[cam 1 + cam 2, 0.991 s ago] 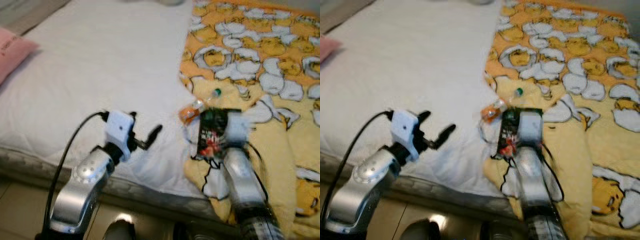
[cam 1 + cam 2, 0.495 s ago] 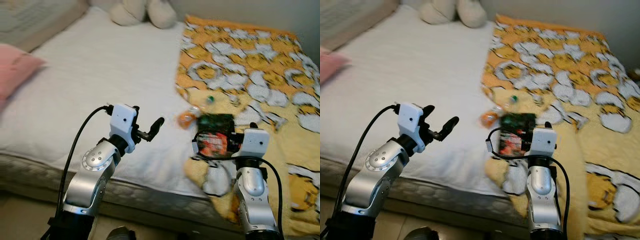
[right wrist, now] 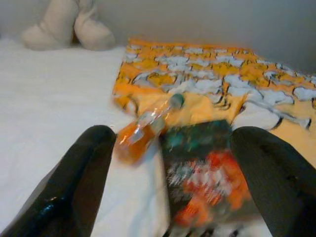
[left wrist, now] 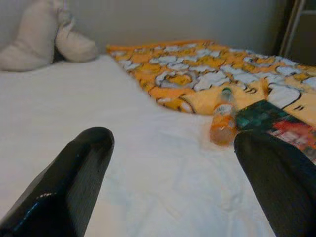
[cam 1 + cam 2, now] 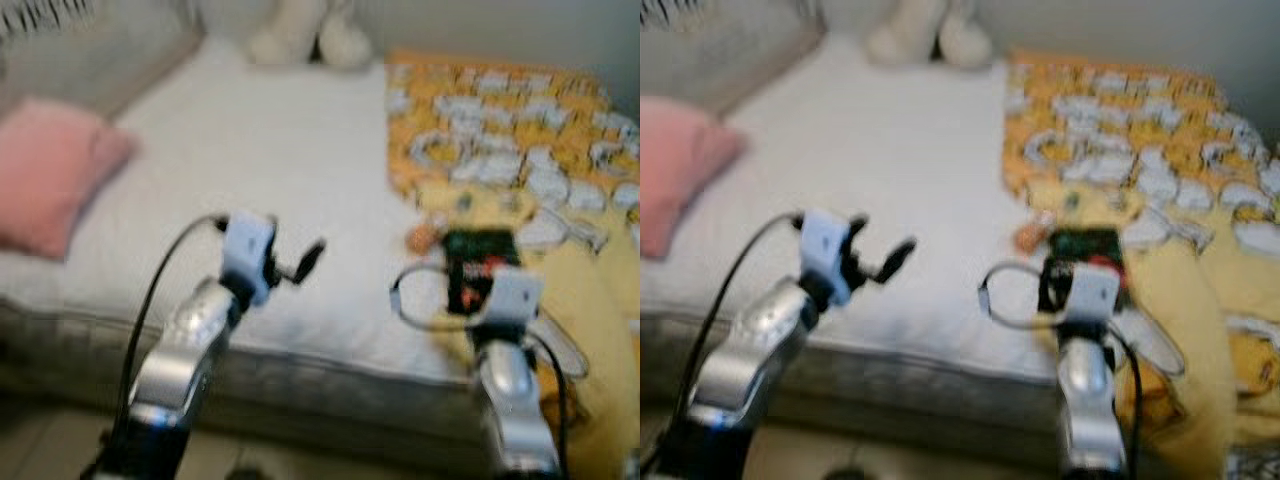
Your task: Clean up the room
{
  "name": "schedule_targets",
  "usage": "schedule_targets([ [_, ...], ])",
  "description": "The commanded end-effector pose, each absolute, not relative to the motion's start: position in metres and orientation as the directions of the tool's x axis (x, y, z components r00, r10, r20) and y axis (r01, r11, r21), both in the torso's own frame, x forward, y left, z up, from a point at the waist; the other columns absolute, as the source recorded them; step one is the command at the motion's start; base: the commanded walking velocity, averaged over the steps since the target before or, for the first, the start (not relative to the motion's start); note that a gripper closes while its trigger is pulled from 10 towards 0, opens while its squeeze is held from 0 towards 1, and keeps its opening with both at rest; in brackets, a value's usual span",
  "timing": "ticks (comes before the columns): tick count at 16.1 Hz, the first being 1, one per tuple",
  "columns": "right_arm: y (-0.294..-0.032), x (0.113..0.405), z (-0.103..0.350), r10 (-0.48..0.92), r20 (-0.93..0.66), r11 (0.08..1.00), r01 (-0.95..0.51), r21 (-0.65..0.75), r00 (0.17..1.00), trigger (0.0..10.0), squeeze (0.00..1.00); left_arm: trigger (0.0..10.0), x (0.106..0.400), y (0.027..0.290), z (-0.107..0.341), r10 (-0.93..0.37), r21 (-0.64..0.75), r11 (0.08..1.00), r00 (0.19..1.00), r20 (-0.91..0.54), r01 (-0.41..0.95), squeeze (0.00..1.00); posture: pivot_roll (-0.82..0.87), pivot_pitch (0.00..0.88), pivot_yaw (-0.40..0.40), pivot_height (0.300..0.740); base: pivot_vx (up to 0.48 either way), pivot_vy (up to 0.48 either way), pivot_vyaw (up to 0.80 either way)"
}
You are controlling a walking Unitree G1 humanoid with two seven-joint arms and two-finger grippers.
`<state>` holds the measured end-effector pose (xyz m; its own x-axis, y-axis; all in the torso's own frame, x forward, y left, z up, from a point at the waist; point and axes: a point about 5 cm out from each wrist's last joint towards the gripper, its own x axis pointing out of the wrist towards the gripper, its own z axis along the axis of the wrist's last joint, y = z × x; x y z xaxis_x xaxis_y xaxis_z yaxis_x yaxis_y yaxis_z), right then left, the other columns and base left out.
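Observation:
A dark green and red snack bag (image 5: 474, 268) lies on the yellow patterned blanket (image 5: 500, 110) near its edge. Just beyond it lies an orange drink bottle (image 5: 421, 238) with a green cap. My right gripper (image 3: 175, 136) is open, its fingers wide apart on either side of the bag (image 3: 202, 173), with the bottle (image 3: 143, 131) a little farther off. My left gripper (image 4: 173, 163) hovers open over the white mattress (image 5: 250, 150), with nothing between its fingers; the bottle (image 4: 223, 123) and bag (image 4: 276, 123) lie ahead of it. The head views are blurred.
A pink pillow (image 5: 50, 170) rests on the bed's left side. A cream plush toy (image 5: 300, 40) sits at the head of the bed by the wall. The grey mattress edge (image 5: 330, 375) runs just in front of both arms, with floor below.
The head camera has pulled back and tilted up, so more of the bed, the pillow and the plush toy show. My right gripper has moved and opened wide, and my left has moved a little; bag and bottle stay on the bed.

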<state>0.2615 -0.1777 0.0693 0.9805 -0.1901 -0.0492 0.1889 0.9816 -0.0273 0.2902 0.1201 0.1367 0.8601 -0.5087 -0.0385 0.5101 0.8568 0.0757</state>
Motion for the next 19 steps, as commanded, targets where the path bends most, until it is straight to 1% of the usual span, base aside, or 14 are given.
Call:
schedule_targets([
  [1, -0.174, 0.266, 0.076, -0.165, -0.033, 0.986, 0.164, -0.03, 0.986, 10.0, 0.0, 10.0, 0.291, 0.119, 0.134, -0.511, 0.091, 0.853, 0.858, -0.052, 0.514, 0.0, 0.02, 0.0, -0.031, 0.74, 0.0, 0.0, -0.51],
  [3, -0.175, 0.266, 0.077, -0.175, -0.031, 0.984, 0.175, -0.018, 0.984, 10.0, 0.0, 10.0, 0.293, 0.122, 0.133, -0.487, 0.093, 0.867, 0.872, -0.054, 0.49, 0.0, 0.02, 0.0, -0.022, 0.727, 0.0, 0.0, -0.22],
  [4, -0.176, 0.266, 0.077, -0.183, -0.03, 0.983, 0.183, -0.015, 0.983, 10.0, 0.0, 10.0, 0.295, 0.129, 0.132, -0.446, 0.051, 0.892, 0.894, -0.052, 0.448, 1.0, 0.01, 0.0, -0.02, 0.717, 0.0, 0.0, 0.0],
  [5, -0.178, 0.264, 0.078, -0.193, -0.028, 0.981, 0.192, -0.015, 0.981, 10.0, 0.0, 10.0, 0.297, 0.136, 0.13, -0.4, 0.008, 0.916, 0.915, -0.053, 0.401, 1.0, 0.01, 0.0, -0.019, 0.708, 0.0, 0.0, 0.0],
  [7, -0.183, 0.261, 0.079, -0.209, -0.022, 0.978, 0.209, -0.015, 0.978, 10.0, 0.0, 10.0, 0.299, 0.144, 0.125, -0.349, 0.008, 0.937, 0.934, -0.074, 0.35, 1.0, 0.01, 0.0, -0.019, 0.694, 0.0, 0.0, 0.0],
  [8, -0.187, 0.259, 0.078, -0.221, -0.023, 0.975, 0.22, -0.025, 0.975, 10.0, 0.0, 10.0, 0.304, 0.154, 0.121, -0.257, -0.015, 0.966, 0.962, -0.095, 0.257, 0.0, 0.0, 0.0, -0.018, 0.68, 0.0, 0.0, 0.0],
  [9, -0.19, 0.258, 0.08, -0.236, -0.013, 0.972, 0.235, -0.025, 0.972, 10.0, 0.0, 10.0, 0.308, 0.164, 0.119, -0.179, -0.045, 0.984, 0.978, -0.103, 0.175, 0.0, 0.0, 0.0, -0.018, 0.67, 0.0, 0.0, 0.0],
  [10, -0.19, 0.258, 0.081, -0.243, 0.0, 0.97, 0.242, -0.021, 0.97, 10.0, 0.0, 10.0, 0.309, 0.17, 0.116, -0.13, -0.071, 0.99, 0.985, -0.114, 0.123, 0.0, 0.0, 0.0, -0.016, 0.67, 0.0, 0.0, 0.0],
  [11, -0.19, 0.258, 0.082, -0.24, 0.005, 0.971, 0.24, 0.001, 0.971, 10.0, 0.0, 10.0, 0.306, 0.171, 0.115, -0.155, -0.039, 0.988, 0.983, -0.101, 0.152, 0.0, -0.01, 0.0, -0.015, 0.67, 0.0, 0.0, 0.0],
  [13, -0.188, 0.257, 0.083, -0.226, 0.009, 0.974, 0.226, 0.019, 0.974, 10.0, 0.0, 10.0, 0.301, 0.164, 0.117, -0.215, 0.016, 0.976, 0.973, -0.079, 0.217, 0.0, -0.01, 0.0, -0.013, 0.67, 0.0, 0.0, 0.0],
  [15, -0.185, 0.257, 0.083, -0.208, 0.013, 0.978, 0.208, 0.029, 0.978, 10.0, 0.0, 10.0, 0.301, 0.159, 0.12, -0.251, -0.001, 0.968, 0.966, -0.064, 0.251, 0.0, -0.01, 0.0, -0.01, 0.67, 0.0, 0.0, 0.0],
  [19, -0.177, 0.263, 0.085, -0.165, 0.025, 0.986, 0.165, 0.017, 0.986, 10.0, 0.0, 10.0, 0.302, 0.148, 0.125, -0.324, 0.029, 0.946, 0.946, -0.029, 0.324, 0.0, -0.01, 0.0, -0.009, 0.67, 0.372, -0.298, 0.0],
])
